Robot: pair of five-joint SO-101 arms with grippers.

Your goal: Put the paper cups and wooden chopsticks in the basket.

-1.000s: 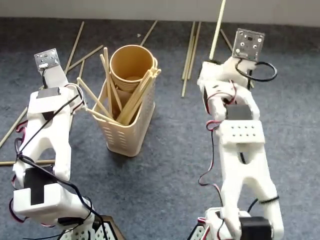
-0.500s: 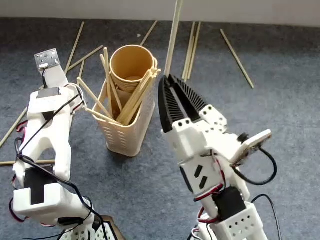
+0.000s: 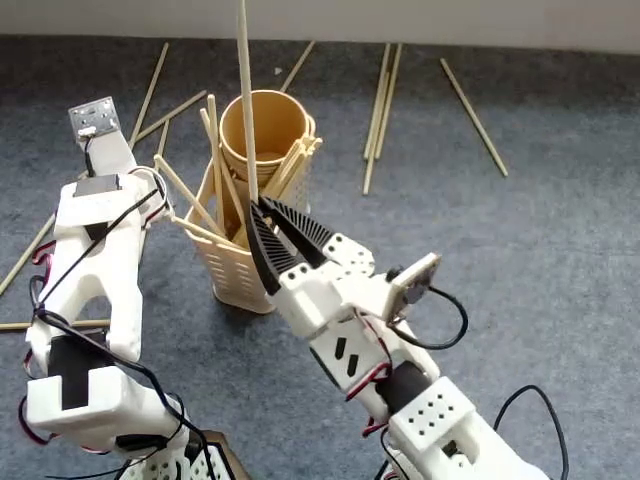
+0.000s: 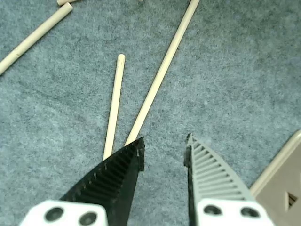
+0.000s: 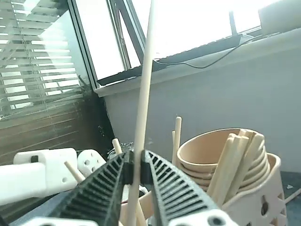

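A cream basket (image 3: 250, 270) stands in the middle of the grey carpet, holding stacked paper cups (image 3: 262, 125) and several wooden chopsticks (image 3: 285, 175). My right gripper (image 3: 262, 215) hovers at the basket's near side, shut on one upright chopstick (image 3: 245, 90) that rises above the cups. In the right wrist view that chopstick (image 5: 143, 89) is pinched in the right gripper (image 5: 136, 169), with the cups (image 5: 221, 155) just beyond. My left gripper (image 4: 162, 148) is open, low over the carpet left of the basket, above two loose chopsticks (image 4: 114, 101).
Loose chopsticks lie on the carpet behind the basket (image 3: 382, 95), at the back right (image 3: 473, 100), at the back left (image 3: 150, 95) and by the left edge (image 3: 25, 255). The carpet to the right is free room.
My right arm swung from the back right over to the basket, carrying the chopstick upright. The left arm has kept still.
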